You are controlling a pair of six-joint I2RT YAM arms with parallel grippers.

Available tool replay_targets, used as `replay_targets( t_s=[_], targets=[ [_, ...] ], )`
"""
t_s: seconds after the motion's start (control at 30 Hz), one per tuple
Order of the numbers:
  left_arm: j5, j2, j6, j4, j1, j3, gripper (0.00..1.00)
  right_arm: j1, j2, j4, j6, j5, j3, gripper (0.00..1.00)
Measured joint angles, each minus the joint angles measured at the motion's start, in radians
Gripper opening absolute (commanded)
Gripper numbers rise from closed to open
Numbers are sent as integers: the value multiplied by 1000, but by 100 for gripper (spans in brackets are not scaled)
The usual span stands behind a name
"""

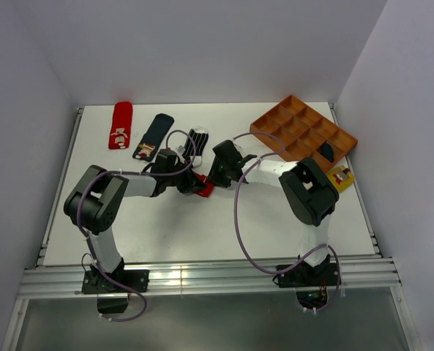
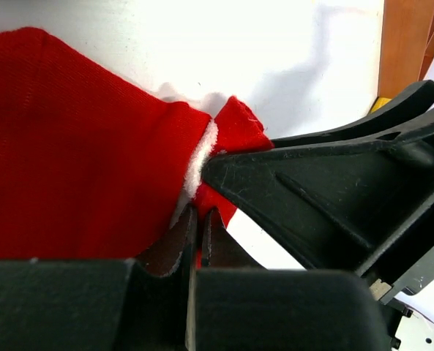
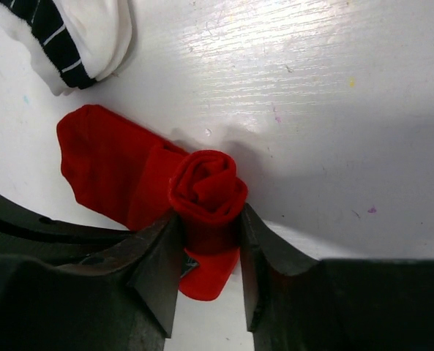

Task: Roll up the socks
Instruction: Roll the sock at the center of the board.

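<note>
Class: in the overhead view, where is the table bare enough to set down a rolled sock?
Bare: the white table's near strip, between the arms. Crowded: the centre, where left gripper and right gripper hold the red fabric sock; the back-left sock row; the orange compartment tray's corner.

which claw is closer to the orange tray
Right. The right claw, gripping the half-rolled red sock, is left of the orange tray; the left claw pinches it farther left.

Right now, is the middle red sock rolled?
Partly rolled: red sock has a spiral end between the right fingers; the rest is flat.
</note>
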Motion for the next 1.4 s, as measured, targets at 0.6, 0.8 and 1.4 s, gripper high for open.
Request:
replay_targets(
  t_s=[0.6, 0.8, 1.4],
  targets=[
    [-358, -192, 155, -126, -134, -61, 53, 2, 58, -149, -25, 18, 126, 0],
    [-673, -335, 289, -98, -343, -112, 55, 2, 64, -170, -34, 14, 142, 0],
    [-1002, -149, 552, 45, -524, -90, 51, 4, 76, -203, -46, 10, 169, 0]
  ],
)
